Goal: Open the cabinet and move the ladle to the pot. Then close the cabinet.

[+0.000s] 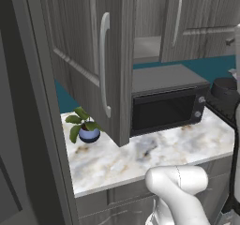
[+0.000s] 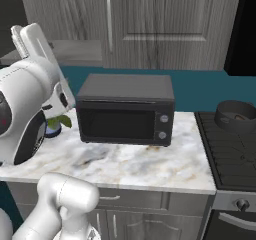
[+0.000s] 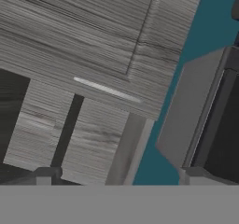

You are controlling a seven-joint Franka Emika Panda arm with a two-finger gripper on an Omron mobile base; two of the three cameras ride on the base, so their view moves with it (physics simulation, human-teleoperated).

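Gripper (image 3: 116,176) is spread wide with nothing between the fingertips (image 3: 45,174); hand view looks along it at grey woodgrain cabinet (image 1: 84,55) panels, rolled well off level. A silver bar handle (image 3: 106,88) sits well away from the tips, apart from both, not yet bracketed.

Base views: left cabinet door (image 1: 89,64) is swung open toward the camera, its long handle (image 1: 104,64) on the front face. Interior shelf (image 1: 146,46) looks bare from here; I can't make out the ladle, so its spot is unconfirmed. The other door (image 2: 170,24) is shut.

Below the cabinet: black microwave (image 2: 126,109) on the marble tabletop (image 2: 140,166), small potted plant (image 1: 84,125) near the open door's lower edge. Pot (image 2: 235,115) sits on the stove (image 2: 230,154), well to the right of the microwave; something small and brownish shows inside it, too small to identify.

Handling, my read:
- Door is rigid and hinged, and should swing on light force. Take it by the bar handle mid-length, jaws across the bar, and follow the arc.
- The bar is smooth metal and may slip if gripped off-centre.
- A ladle would be light, stiff and top-heavy at the bowl; grip the shaft near the bowl.
- Watch the door edge against the plant and the microwave top.
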